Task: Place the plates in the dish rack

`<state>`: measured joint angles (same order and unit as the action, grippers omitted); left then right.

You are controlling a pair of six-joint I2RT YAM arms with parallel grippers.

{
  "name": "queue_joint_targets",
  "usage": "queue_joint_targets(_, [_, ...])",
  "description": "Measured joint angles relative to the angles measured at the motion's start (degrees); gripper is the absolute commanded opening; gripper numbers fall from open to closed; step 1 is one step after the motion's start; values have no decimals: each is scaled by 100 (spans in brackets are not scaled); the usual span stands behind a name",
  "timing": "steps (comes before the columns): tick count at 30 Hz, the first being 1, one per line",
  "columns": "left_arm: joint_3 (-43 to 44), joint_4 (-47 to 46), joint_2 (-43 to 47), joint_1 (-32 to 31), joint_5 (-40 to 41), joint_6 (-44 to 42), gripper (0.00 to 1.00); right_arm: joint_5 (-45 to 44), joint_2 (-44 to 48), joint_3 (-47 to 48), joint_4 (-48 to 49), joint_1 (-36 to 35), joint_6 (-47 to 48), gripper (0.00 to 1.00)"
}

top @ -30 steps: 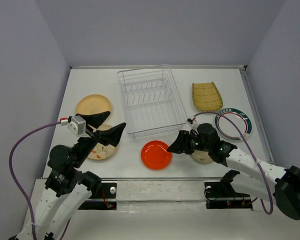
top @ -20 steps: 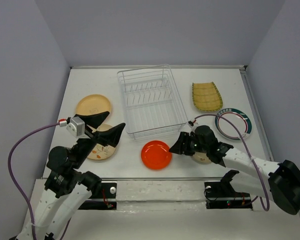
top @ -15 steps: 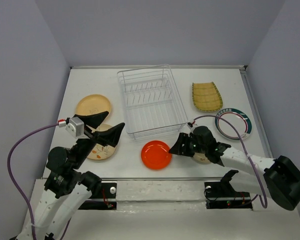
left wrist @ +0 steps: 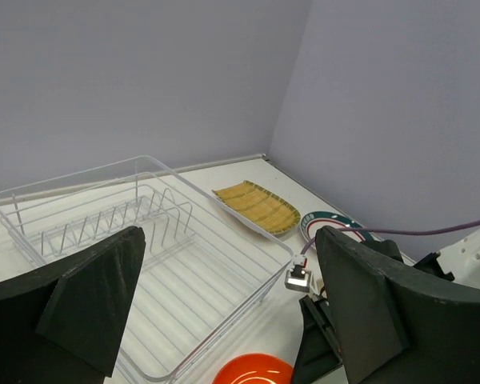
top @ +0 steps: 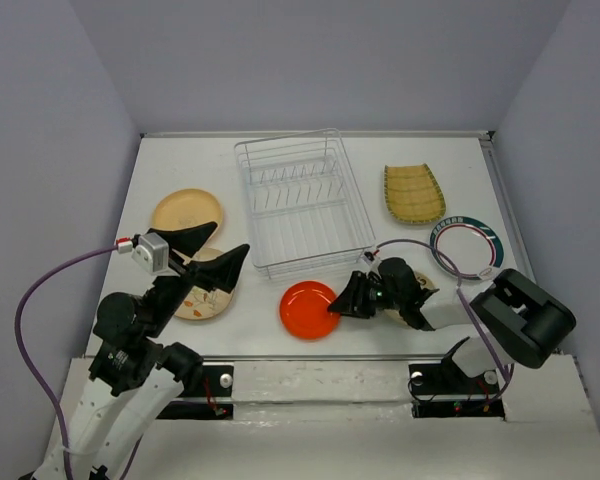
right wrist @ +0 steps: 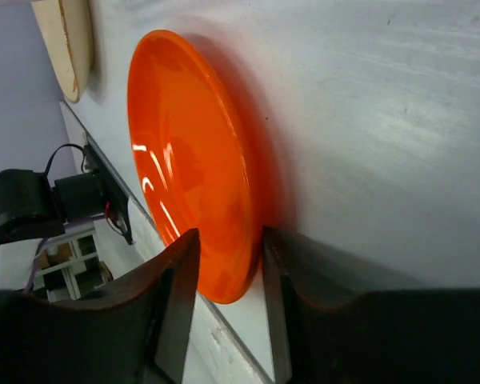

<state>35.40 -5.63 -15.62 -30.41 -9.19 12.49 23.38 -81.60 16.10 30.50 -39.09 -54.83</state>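
Note:
The small orange-red plate (top: 308, 308) lies flat near the table's front, below the white wire dish rack (top: 302, 205). My right gripper (top: 342, 305) is low at the plate's right rim. In the right wrist view the rim (right wrist: 224, 240) fills the gap of my gripper (right wrist: 224, 256): one finger is over it, one is against the table under it. My left gripper (top: 234, 238) is open and empty, raised above a cream patterned plate (top: 205, 295). The second cream plate (top: 427, 288) is mostly hidden by my right arm.
The tan-yellow plate (top: 185, 210) lies left of the rack. The yellow-green ribbed plate (top: 413, 192) and the green-ringed plate (top: 467, 245) lie to its right. The rack (left wrist: 144, 240) holds no plates. A purple cable loops over the right arm.
My right gripper has moved left and down onto the orange-red plate's rim, and the plate has shifted slightly left. The left arm has not moved.

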Motion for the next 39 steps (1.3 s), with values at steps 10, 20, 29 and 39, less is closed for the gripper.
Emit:
queue_joint_targets(10, [0, 0, 0, 0, 120, 2, 99, 341, -1027, -485, 1917, 0, -909, 7])
queue_joint_targets(20, [0, 4, 0, 0, 313, 31, 99, -979, 2439, 734, -2135, -306, 293, 7])
queue_joint_targets(29, [0, 131, 0, -2, 881, 129, 99, -3519, 1926, 4094, -4559, -310, 1759, 7])
queue_joint_targets(39, [7, 323, 9, -140, 1375, 151, 99, -7322, -2033, 8083, -5866, -310, 3062, 7])
